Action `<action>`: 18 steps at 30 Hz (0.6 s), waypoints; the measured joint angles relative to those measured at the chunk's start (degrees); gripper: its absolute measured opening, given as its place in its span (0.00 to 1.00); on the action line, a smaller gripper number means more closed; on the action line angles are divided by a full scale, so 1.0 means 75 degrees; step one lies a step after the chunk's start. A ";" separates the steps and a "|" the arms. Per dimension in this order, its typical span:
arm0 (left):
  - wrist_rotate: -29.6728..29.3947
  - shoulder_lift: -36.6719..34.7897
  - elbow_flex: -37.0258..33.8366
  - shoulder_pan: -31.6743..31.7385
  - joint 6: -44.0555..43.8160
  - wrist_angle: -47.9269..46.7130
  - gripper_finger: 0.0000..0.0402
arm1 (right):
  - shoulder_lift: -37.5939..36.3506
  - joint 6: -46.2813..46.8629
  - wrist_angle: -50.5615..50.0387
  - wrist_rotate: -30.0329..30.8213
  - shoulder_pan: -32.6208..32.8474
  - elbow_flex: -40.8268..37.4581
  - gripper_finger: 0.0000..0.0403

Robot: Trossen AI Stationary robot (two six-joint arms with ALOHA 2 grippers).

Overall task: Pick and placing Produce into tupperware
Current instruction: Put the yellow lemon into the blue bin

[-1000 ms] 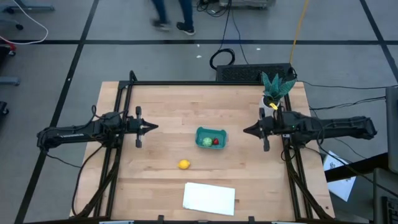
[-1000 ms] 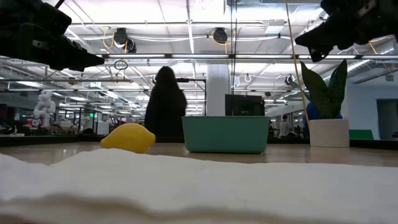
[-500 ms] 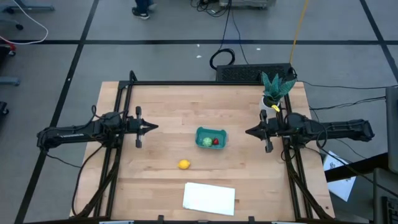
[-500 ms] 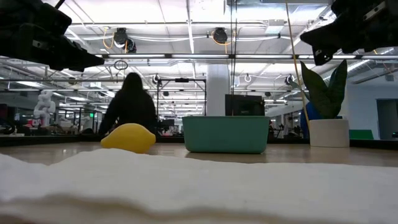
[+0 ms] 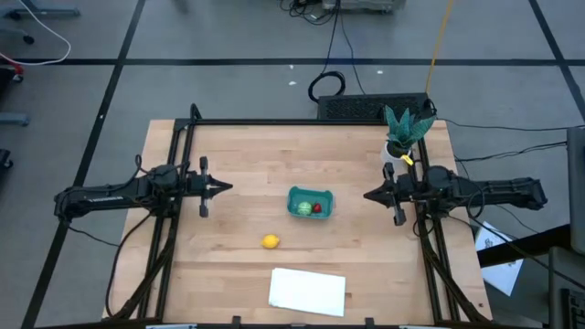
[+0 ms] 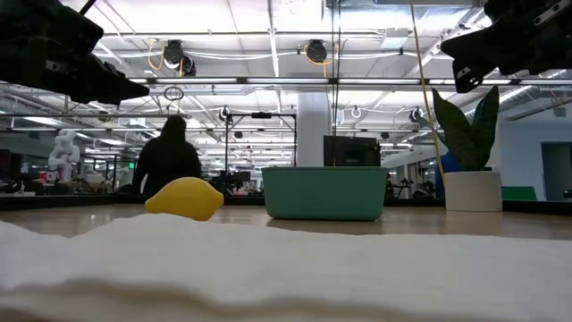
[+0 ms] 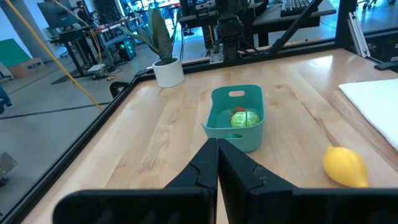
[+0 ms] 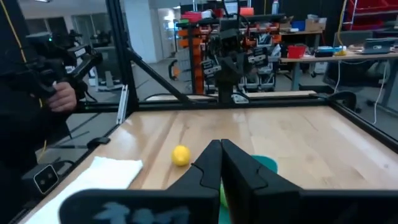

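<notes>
Starting at your 9 o'clock: the left gripper sits parked over the table's left side, fingers pressed together on nothing, same spot as a second ago. It's doing zero work right now.

Move toward the middle and you hit the small yellow lemon-shaped toy, lying loose on the bare wooden table, at about 7 o'clock from the tub and clearly apart from it. Right after that is the small teal-blue rectangular plastic tub with the light-green ball and the little red strawberry piece both inside, side by side. Down at 6 o'clock near the front edge there's the flat white sheet, not part of the job.

Over at 3 o'clock, here's what changed: the right gripper has slid back outward toward its edge of the table over the last second, away from the tub, fingers closed and carrying nothing. The teal-leaved potted plant sits just behind it, untouched. Somebody who was walking past the far end of the table is also gone from the overhead view.

So I'd read it as two of three pieces done, and the lemon is all you've got left. It's nearer your left arm, so that's probably the one to send.
</notes>
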 joint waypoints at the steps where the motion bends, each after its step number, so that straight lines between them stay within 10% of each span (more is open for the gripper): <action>1: 0.0000 0.0000 0.0001 0.0000 -0.0006 -0.0003 0.02 | -0.0028 -0.0002 -0.0084 0.0034 0.0000 0.0000 0.00; 18: 0.0001 -0.0003 0.0001 0.0000 -0.0145 -0.0155 0.02 | -0.0172 0.0021 0.0748 0.0729 -0.0003 -0.0876 0.00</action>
